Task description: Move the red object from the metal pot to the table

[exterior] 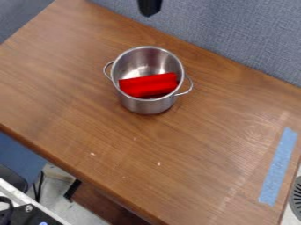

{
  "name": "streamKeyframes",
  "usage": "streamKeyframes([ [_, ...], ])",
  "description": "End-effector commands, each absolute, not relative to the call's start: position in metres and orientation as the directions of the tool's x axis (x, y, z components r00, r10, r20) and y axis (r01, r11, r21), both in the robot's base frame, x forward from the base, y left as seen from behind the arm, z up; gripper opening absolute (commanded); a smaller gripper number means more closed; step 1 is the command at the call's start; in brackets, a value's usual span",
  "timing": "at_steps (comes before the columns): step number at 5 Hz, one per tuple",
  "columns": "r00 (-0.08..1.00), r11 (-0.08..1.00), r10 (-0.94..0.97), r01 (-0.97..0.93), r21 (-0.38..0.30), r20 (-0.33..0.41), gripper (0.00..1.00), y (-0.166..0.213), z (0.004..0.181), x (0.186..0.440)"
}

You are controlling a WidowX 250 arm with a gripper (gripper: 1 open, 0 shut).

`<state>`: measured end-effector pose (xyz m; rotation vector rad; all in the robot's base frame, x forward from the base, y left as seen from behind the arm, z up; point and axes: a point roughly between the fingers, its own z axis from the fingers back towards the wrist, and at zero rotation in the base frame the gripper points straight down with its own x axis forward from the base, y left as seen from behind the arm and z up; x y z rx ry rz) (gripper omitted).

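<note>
The red object (150,85) lies across the inside of the metal pot (146,105), leaning against its front wall. The pot stands upright on the brown table (106,154), a little back of the middle. Only the dark tip of my gripper (150,6) shows at the top edge of the view, well above and behind the pot and touching nothing. Its fingers look closed together, with nothing in them.
A strip of blue tape (276,164) runs along the table's right edge. A grey fabric wall (247,35) stands behind the table. Dark equipment and cables (24,206) sit below the table's front left corner.
</note>
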<state>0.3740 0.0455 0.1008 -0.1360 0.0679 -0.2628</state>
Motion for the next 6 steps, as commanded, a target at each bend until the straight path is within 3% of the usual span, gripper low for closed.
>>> streamKeyframes([
  [1, 0.933, 0.928, -0.358, 0.359, -0.1, 0.033, 1.0, 0.049, 0.122, 0.347],
  [2, 0.895, 0.89, -0.444, 0.445, -0.096, 0.031, 1.0, 0.049, 0.12, 0.319],
  [4, 0.975, 0.971, -0.22, 0.222, -0.09, 0.028, 1.0, 0.04, 0.097, 0.289],
  [6, 0.926, 0.919, -0.375, 0.377, -0.111, 0.039, 1.0, 0.055, 0.038, 0.35],
])
